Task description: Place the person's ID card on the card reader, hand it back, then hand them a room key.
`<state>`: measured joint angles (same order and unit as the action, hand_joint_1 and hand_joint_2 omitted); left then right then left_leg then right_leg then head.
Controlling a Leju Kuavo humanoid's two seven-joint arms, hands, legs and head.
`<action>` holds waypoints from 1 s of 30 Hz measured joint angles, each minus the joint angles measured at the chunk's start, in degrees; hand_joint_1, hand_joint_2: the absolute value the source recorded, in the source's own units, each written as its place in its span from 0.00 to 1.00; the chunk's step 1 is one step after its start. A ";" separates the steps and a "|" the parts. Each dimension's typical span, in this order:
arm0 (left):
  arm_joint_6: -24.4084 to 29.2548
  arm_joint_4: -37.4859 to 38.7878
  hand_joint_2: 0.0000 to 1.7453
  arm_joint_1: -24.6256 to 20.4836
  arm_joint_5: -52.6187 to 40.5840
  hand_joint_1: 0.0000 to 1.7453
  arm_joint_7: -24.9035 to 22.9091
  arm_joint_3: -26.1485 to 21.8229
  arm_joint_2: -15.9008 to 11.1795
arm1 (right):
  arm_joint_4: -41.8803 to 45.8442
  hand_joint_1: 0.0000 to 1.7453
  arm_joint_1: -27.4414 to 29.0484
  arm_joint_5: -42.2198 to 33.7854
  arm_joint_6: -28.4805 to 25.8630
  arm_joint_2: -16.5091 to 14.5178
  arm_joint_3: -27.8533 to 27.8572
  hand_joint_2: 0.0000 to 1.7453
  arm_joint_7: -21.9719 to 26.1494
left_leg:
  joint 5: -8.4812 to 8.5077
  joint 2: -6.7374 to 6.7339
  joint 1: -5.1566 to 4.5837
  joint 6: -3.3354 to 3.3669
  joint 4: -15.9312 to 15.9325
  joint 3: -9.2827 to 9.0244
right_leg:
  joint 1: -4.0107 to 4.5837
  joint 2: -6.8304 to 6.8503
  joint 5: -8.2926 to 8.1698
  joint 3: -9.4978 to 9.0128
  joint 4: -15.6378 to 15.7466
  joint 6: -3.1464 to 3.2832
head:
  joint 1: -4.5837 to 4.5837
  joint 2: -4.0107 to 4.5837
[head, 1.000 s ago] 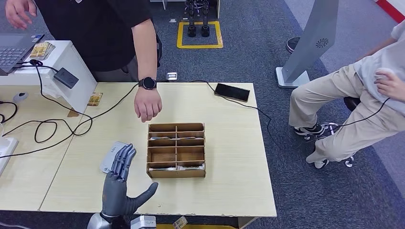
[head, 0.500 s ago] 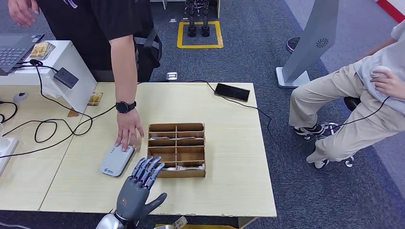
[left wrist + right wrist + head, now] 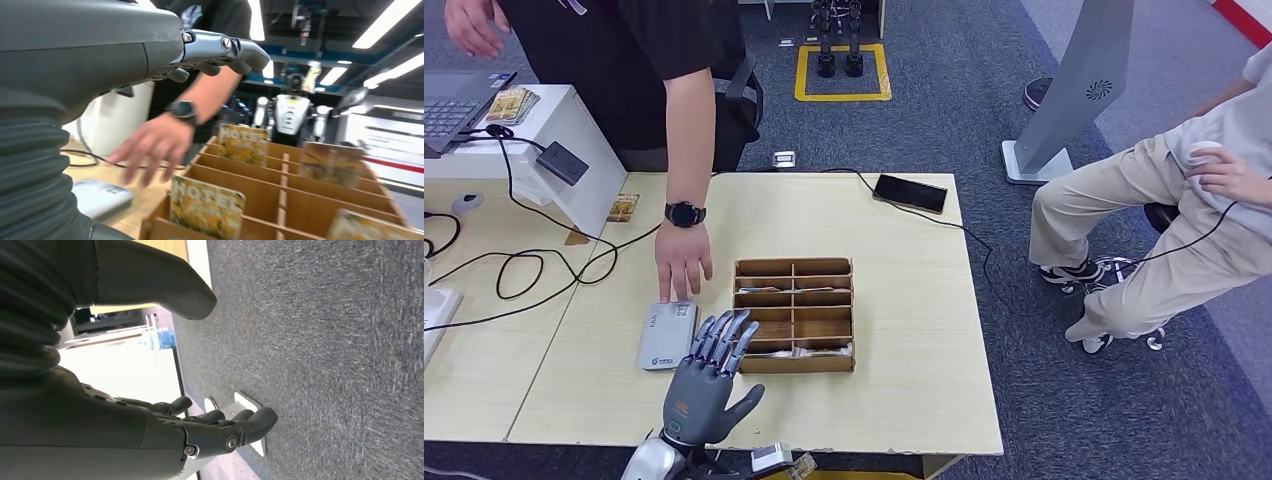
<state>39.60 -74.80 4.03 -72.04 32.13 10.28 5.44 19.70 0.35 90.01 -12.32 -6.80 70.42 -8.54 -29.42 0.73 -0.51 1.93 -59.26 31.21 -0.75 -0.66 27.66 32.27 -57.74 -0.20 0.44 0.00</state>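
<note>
Tabletop wooden divider box [image 3: 793,314] holds hotel cards [image 3: 207,206]; both hands' fingers [image 3: 721,338] spread, empty

Black phone [image 3: 910,192] on table [image 3: 904,330] at 1 o'clock, cable running past it. Laptop [image 3: 454,100] at 10 o'clock on white stand [image 3: 574,125], small black box [image 3: 562,162] on its slope. Black cables [image 3: 519,270] loop at 9 o'clock. Seated person [image 3: 1164,210] at 3 o'clock.
</note>
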 joint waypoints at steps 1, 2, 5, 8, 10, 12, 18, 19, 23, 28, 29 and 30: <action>0.00 -0.26 1.00 -0.04 -1.11 0.00 -0.45 -0.78 0.52 | -0.02 0.00 0.00 0.00 -0.01 0.00 0.00 1.00 -0.03 | 0.00 0.00 0.00 0.00 0.00 0.00 | 0.00 0.00 0.00 0.00 0.00 0.00 | 0.01 0.00; 0.00 -0.58 1.00 -0.06 -2.40 0.00 -1.06 -1.47 1.02 | -0.04 0.00 0.00 0.00 -0.01 0.00 0.00 1.00 -0.05 | 0.00 0.00 0.00 0.00 0.00 0.00 | 0.00 0.00 0.00 0.00 0.00 0.00 | 0.00 0.00; 0.00 -1.81 1.00 -0.12 -6.65 0.00 -4.14 -2.86 2.07 | -0.13 0.00 0.00 0.00 0.01 0.00 0.00 1.00 -0.07 | 0.00 0.00 0.00 0.00 0.00 0.00 | 0.00 0.00 0.00 0.00 0.00 0.00 | 0.00 0.00; 0.00 -2.81 1.00 -0.20 -10.38 0.00 -9.16 -2.94 2.05 | -0.31 0.00 0.00 0.00 0.01 0.01 -0.10 1.00 -0.15 | 0.00 0.00 0.01 0.00 0.00 -0.01 | 0.01 0.00 0.00 0.00 0.00 0.00 | 0.00 0.00; 0.01 -3.33 1.00 -0.29 -11.67 0.00 -12.60 -2.63 1.68 | -0.43 0.00 -0.01 0.00 0.01 0.05 -0.28 1.00 -0.20 | 0.00 0.00 0.01 0.00 0.00 -0.01 | 0.01 0.00 0.00 0.00 0.00 0.00 | 0.00 0.00; 0.01 -3.75 1.00 -0.42 -11.92 0.00 -14.45 -2.24 1.25 | -0.54 0.00 -0.02 0.00 -0.01 0.11 -0.41 1.00 -0.21 | 0.00 0.00 0.01 0.00 0.00 -0.01 | 0.01 0.00 0.00 0.00 0.00 0.00 | 0.01 0.00; 0.02 -4.14 1.00 -0.63 -11.79 0.00 -15.55 -0.92 0.22 | -0.79 0.00 -0.04 0.00 -0.05 0.17 -0.55 1.00 -0.16 | 0.00 0.00 0.01 0.00 0.00 -0.01 | 0.00 -0.01 0.00 0.00 0.00 0.00 | -0.01 0.00; 0.02 -4.15 1.00 -0.67 -11.77 0.00 -15.56 -0.68 0.07 | -0.84 0.00 -0.05 0.00 -0.08 0.17 -0.57 1.00 -0.15 | 0.00 0.00 0.01 0.00 0.00 0.00 | 0.00 -0.01 0.00 0.00 0.00 0.00 | 0.00 0.00; 0.02 -4.15 1.00 -0.79 -11.39 0.00 -15.40 -0.13 -0.41 | -0.98 0.00 -0.06 0.00 -0.13 0.17 -0.83 1.00 -0.14 | 0.00 0.00 0.00 0.00 0.00 0.00 | 0.00 -0.01 0.00 0.00 0.00 0.00 | 0.00 0.00; 0.02 -4.15 1.00 -0.82 -8.56 0.00 -11.50 0.38 -0.91 | -1.18 0.00 -0.06 0.00 -0.19 0.19 -1.08 1.00 -0.07 | 0.00 0.00 0.00 0.00 0.00 0.00 | 0.00 -0.01 0.00 0.00 0.00 0.00 | 0.01 0.00; 0.02 -4.15 1.00 -0.82 -7.92 0.00 -10.53 0.38 -0.97 | -1.21 0.00 -0.06 0.00 -0.21 0.21 -1.10 1.00 -0.05 | 0.00 0.00 0.00 0.00 0.00 0.00 | 0.00 0.00 0.00 0.00 0.00 0.00 | 0.01 0.00; 0.02 -4.15 1.00 -0.82 -7.46 0.00 -9.80 0.38 -1.00 | -1.25 0.00 -0.07 0.00 -0.23 0.22 -1.12 1.00 -0.05 | 0.00 0.00 0.01 0.00 0.00 0.00 | 0.00 0.00 0.00 0.00 0.00 0.00 | 0.01 0.00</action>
<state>39.63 -78.95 3.21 -79.50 22.32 10.67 4.44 18.45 0.28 90.01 -12.55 -6.58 69.30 -8.59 -29.42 0.73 -0.51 1.93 -59.26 31.20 -0.75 -0.66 27.66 32.27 -57.74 -0.20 0.45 0.00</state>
